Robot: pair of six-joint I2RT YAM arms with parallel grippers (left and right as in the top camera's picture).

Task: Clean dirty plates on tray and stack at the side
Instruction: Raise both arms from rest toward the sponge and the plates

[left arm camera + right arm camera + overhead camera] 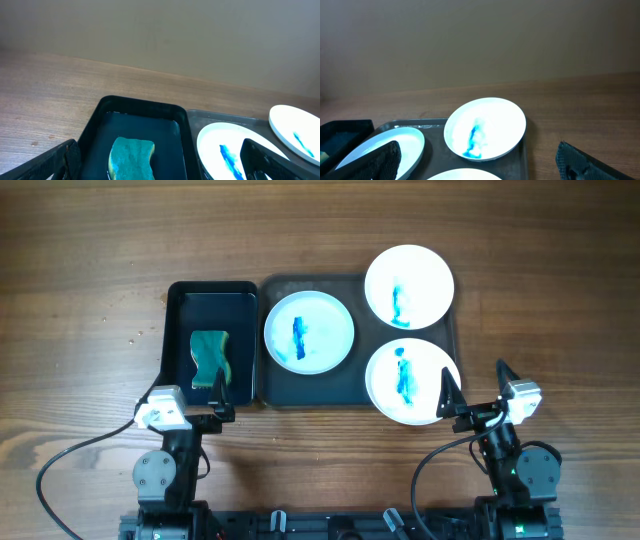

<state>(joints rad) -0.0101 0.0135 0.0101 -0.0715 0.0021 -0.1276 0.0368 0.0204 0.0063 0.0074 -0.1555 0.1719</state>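
while both arms wait at the wooden table's (80,300) near edge, the left gripper (159,150) holds its jaws spread wide and empty, facing a black tub (175,330) with a teal sponge (210,358) inside. the right gripper (475,385) is likewise spread and empty, just short of the nearest plate (412,383). all three white, blue-smeared plates rest on the dark tray (352,388): beyond lie the left plate (309,331) and the far plate (409,287), the latter overhanging the rim.
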